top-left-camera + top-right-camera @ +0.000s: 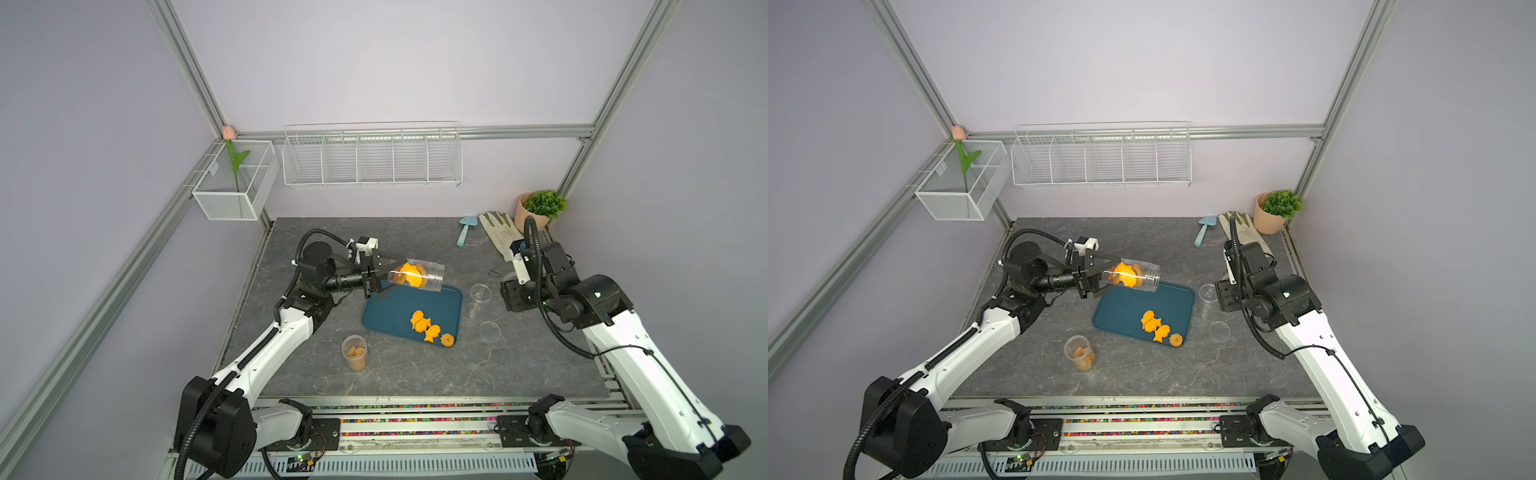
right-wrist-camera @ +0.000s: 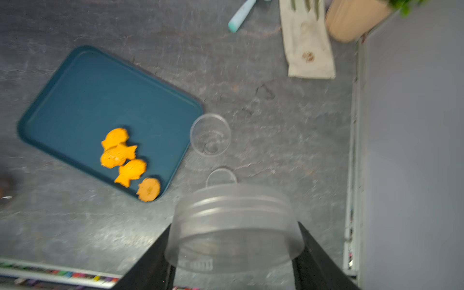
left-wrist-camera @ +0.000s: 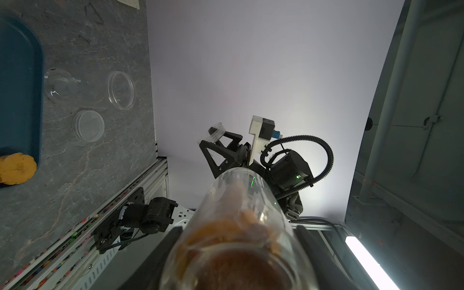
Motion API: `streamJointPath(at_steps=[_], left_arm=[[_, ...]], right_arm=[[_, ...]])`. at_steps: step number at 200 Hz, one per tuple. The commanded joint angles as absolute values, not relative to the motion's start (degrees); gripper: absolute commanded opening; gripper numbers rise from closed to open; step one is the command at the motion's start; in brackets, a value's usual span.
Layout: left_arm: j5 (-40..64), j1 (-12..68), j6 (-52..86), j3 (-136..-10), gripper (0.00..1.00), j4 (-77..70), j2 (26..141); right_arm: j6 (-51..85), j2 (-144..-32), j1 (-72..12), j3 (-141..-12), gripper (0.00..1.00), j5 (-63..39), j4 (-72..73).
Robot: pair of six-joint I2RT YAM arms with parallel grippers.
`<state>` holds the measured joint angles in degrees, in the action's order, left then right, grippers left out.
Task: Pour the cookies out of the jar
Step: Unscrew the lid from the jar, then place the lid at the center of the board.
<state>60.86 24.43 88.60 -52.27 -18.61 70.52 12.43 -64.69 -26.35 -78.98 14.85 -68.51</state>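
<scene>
Nearest me on the desk (image 1: 291, 374) stands a second jar (image 1: 354, 352) of tan biscuits; beyond it four orange cookies (image 1: 426, 326) lie on the teal tray (image 1: 386, 316), near right. Farther back my left end effector (image 1: 397, 275) clenches the clear jar (image 1: 419, 276), tipped sideways over the tray's far left corner with more inside. My right end effector (image 2: 235, 224) pinches a clear lid (image 2: 233, 208).
</scene>
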Motion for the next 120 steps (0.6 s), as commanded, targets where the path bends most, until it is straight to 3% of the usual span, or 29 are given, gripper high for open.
streamJointPath(at_steps=[1, 71, 120], left_arm=[[60.6, 24.3, 86.7, -51.5, 0.65, -17.8, 68.3], [61.5, 24.3, 83.5, -49.0, 0.65, -15.1, 67.3], [61.5, 24.3, 82.9, -47.5, 0.65, -15.6, 67.9]], right_arm=[[26.4, -64.5, -26.5, -75.9, 0.36, 1.1, -82.8], [40.5, -52.9, -35.4, -58.4, 0.36, -2.3, -85.0], [43.5, -56.5, -38.6, -47.4, 0.36, -1.1, -74.7]])
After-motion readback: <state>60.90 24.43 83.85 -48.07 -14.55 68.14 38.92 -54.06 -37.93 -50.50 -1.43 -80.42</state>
